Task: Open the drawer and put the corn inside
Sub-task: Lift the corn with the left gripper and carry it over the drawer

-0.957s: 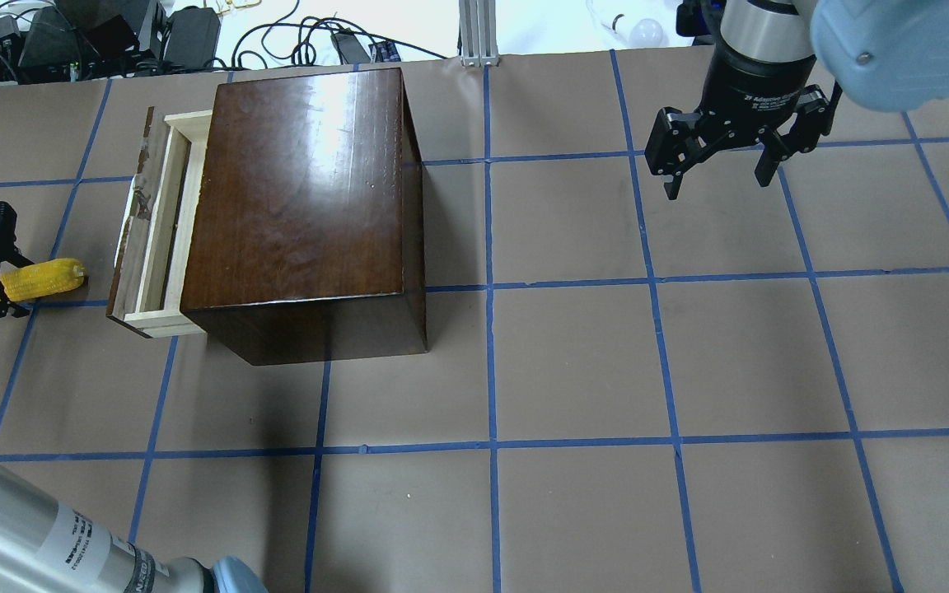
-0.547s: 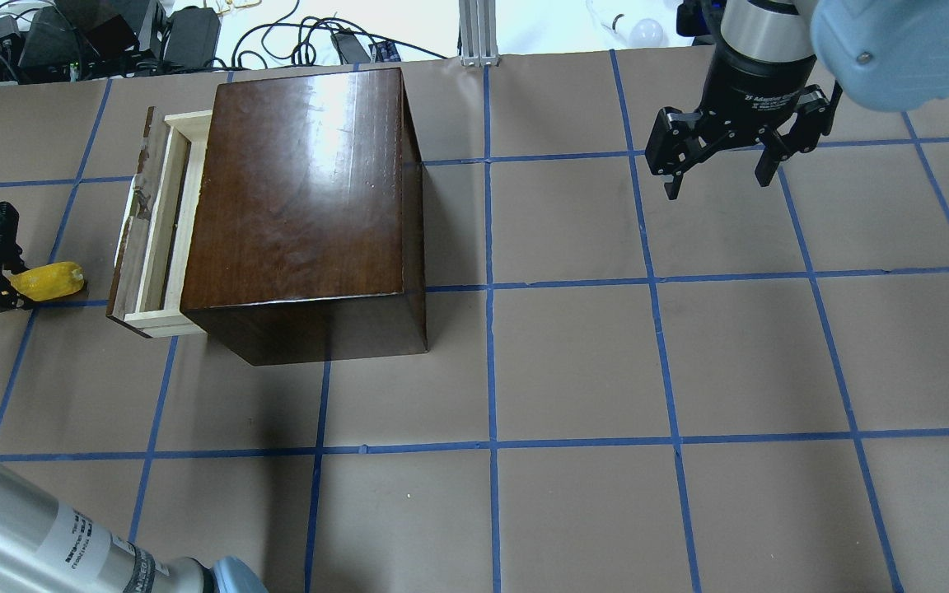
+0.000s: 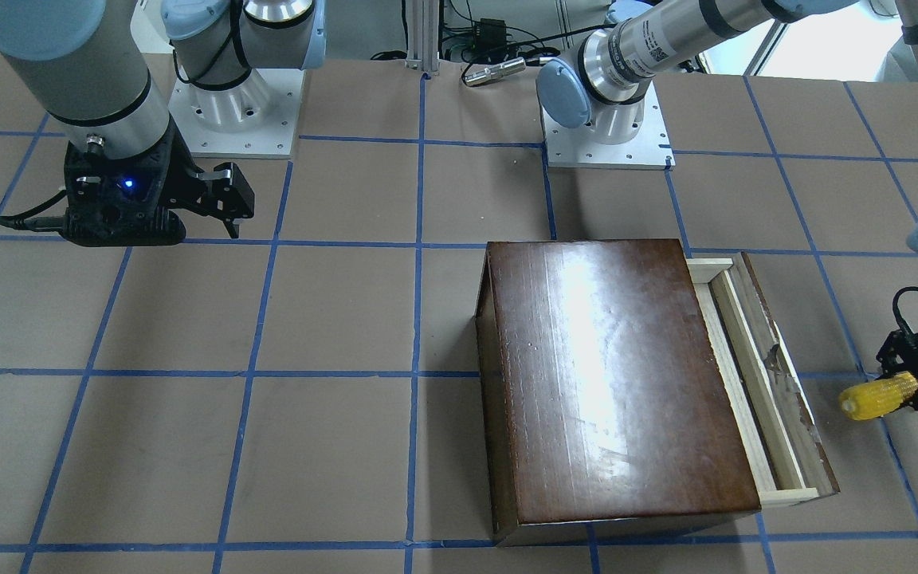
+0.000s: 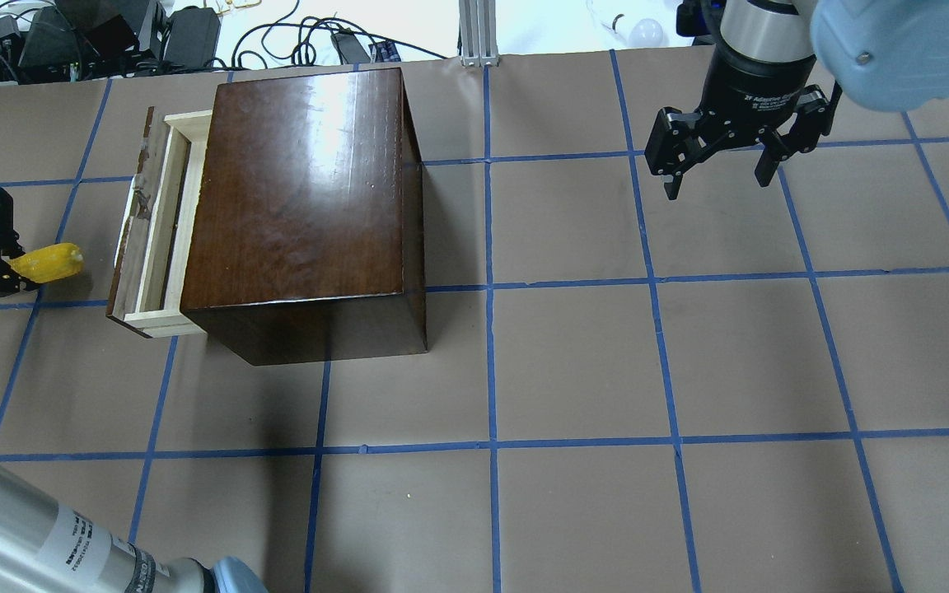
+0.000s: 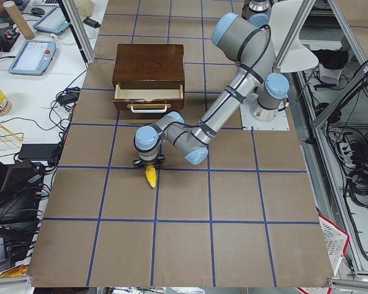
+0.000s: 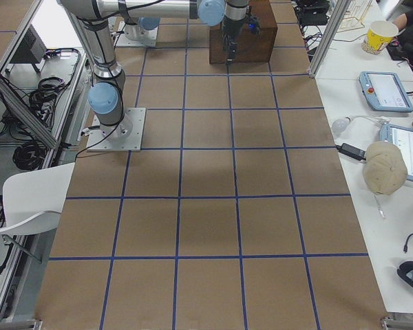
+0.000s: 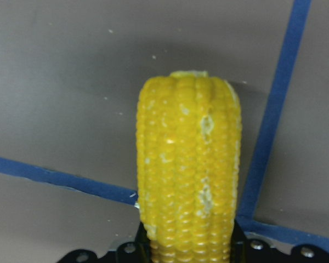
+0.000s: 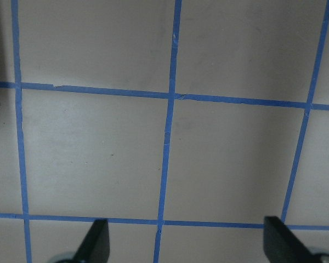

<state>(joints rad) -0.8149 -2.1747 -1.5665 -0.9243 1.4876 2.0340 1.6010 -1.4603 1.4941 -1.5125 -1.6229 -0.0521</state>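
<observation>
To the left of the box, the corn is being held at one end by the clenched left gripper, near the drawer but apart from it. The drawer is being shown pulled partly out of the box's left side with nothing visible inside, so opening is being judged done and only carrying the corn over and releasing it is being left. Well right of the box, the right gripper is being held spread and empty.

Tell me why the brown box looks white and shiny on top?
Overhead view: glare off the glossy box whitens its far top edge. Front-facing view: the same glare runs as a pale streak down the middle. Left wrist view: the corn is sharp, with a soft shadow behind.
</observation>
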